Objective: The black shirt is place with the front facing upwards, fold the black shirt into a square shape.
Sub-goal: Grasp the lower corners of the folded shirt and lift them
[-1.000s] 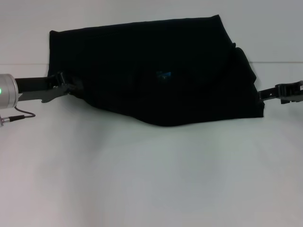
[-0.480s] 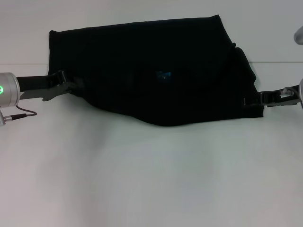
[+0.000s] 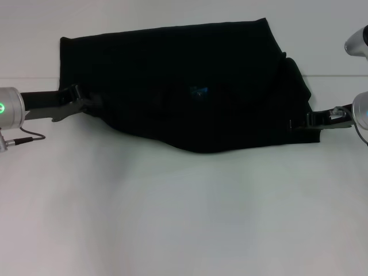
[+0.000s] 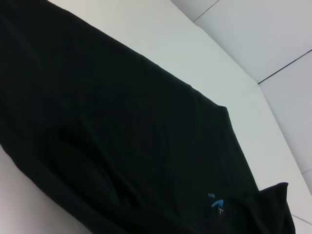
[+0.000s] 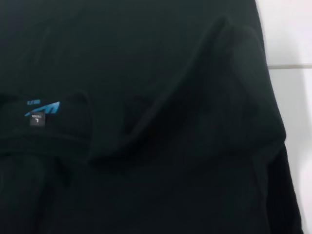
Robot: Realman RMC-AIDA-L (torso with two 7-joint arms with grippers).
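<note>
You have one change to note: your right gripper (image 3: 299, 123), which a second ago stood clear of the cloth out at 3 o'clock, has pushed inward and now sits with its tip against the lower right corner of the black shirt (image 3: 184, 86). Your left gripper (image 3: 86, 105) has not shifted; it remains at the shirt's left edge, at 9 o'clock, its tip at or just under the cloth. Your left gripper is nearly shut, most likely with fabric pinched, and your right is wide open and holds nothing; dark metal runs into dark cloth in the head view, and both wrist views show only cloth. In my judgement this puts both arms at opposite ends of the garment, ready for a paired grasp to make the next fold. The shirt lies on the white table (image 3: 184, 218), toward 12 o'clock, already part-folded into a wide band. Its long axis runs 9 to 3 o'clock. The blue neck label (image 3: 199, 90) shows near the middle; the right end is bunched, and the near edge sags toward 6 o'clock.
</note>
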